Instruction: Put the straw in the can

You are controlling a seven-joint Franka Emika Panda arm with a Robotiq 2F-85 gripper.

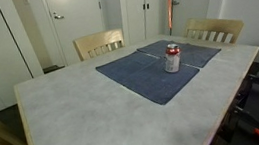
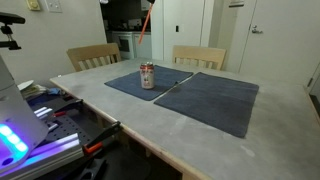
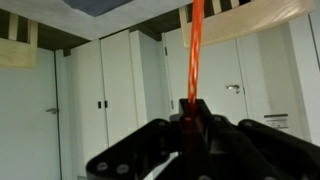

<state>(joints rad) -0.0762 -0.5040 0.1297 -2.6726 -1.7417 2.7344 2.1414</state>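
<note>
The silver can with a red band and red top [image 1: 172, 58] stands upright on a blue mat on the table; it shows in both exterior views [image 2: 147, 75]. My gripper [image 3: 193, 112] is shut on the thin red straw [image 3: 195, 45], which sticks out from between the fingers in the wrist view. In both exterior views the straw [image 1: 170, 4] [image 2: 146, 22] hangs high in the air above and behind the can, well clear of it. The gripper body is cut off at the top edge there.
Two blue mats [image 1: 136, 80] [image 2: 222, 100] lie side by side on the grey table [image 1: 75, 115]. Two wooden chairs [image 1: 98, 43] [image 1: 215, 31] stand at the far side. Cluttered gear sits beside the table [image 2: 60, 125]. White doors stand behind.
</note>
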